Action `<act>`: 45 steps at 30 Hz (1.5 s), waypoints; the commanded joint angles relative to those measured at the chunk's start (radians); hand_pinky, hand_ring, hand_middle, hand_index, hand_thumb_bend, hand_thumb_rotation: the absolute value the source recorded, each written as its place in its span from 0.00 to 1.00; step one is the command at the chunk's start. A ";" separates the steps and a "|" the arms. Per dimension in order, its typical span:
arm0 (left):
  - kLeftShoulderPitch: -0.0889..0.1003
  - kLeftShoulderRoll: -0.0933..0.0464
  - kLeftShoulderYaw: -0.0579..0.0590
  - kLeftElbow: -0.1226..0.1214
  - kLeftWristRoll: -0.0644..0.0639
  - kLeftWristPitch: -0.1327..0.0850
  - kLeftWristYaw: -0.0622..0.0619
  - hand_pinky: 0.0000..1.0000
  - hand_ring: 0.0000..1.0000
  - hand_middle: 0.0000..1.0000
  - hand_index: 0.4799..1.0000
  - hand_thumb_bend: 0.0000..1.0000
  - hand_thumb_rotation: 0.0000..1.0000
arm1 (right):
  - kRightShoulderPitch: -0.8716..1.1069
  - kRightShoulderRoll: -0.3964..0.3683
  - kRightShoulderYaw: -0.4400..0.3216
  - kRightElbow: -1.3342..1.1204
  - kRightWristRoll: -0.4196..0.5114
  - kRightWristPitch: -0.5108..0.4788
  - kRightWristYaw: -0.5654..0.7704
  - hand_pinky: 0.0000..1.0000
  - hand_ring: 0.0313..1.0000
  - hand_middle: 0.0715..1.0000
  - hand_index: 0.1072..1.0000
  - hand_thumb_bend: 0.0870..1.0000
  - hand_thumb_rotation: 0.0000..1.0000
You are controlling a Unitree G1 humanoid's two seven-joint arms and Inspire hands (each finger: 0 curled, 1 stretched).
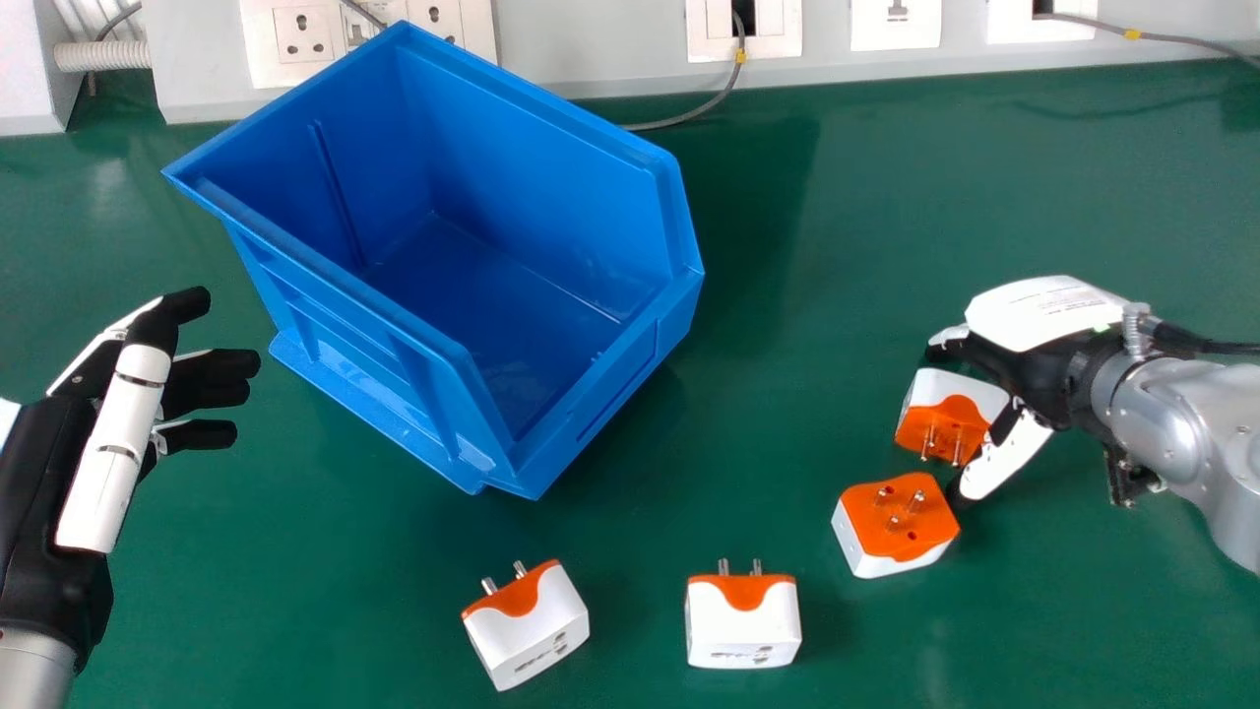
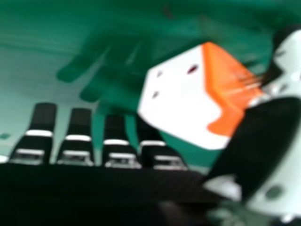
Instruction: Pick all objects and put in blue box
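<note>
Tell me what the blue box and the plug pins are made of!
The blue box looks like hard plastic, smooth and slightly shiny, with moulded ribs. The plug pins seem metal, silvery and gleaming, though which metal isn't clear.

The box (image 1: pixel 551 167) stands on the counter (image 1: pixel 295 611), left of centre. Trunking (image 1: pixel 600 44) runs behind it. The first adapter (image 1: pixel 532 630) lies before the box; the second adapter (image 1: pixel 743 630) lies to its right. The third adapter (image 1: pixel 896 527) sits farther right and rearward. The fourth adapter (image 1: pixel 947 414) is just behind the third, offset right, between the right robot hand's (image 1: pixel 1043 315) thumb and fingers.
</note>
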 commanded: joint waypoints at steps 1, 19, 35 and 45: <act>-0.009 0.004 0.001 -0.006 0.006 -0.007 0.005 0.67 0.72 0.71 0.70 0.47 0.97 | 0.021 0.031 0.011 -0.007 0.015 -0.032 0.010 0.80 0.86 0.89 0.84 0.57 0.32; -0.009 -0.005 -0.013 -0.048 0.017 0.036 0.031 0.67 0.73 0.71 0.69 0.50 0.97 | 0.072 0.045 -0.029 -0.010 0.043 -0.062 -0.113 0.50 0.58 0.62 0.68 0.55 0.07; -0.014 -0.008 -0.011 -0.051 0.023 0.050 0.034 0.66 0.72 0.70 0.67 0.55 0.95 | 0.086 0.038 -0.022 0.003 0.037 -0.072 -0.192 0.30 0.33 0.48 0.56 0.51 0.02; -0.015 -0.007 -0.010 -0.051 0.024 0.056 0.034 0.65 0.72 0.70 0.66 0.56 0.95 | 0.079 0.037 -0.023 0.015 0.045 -0.070 -0.188 0.33 0.36 0.48 0.50 0.48 0.01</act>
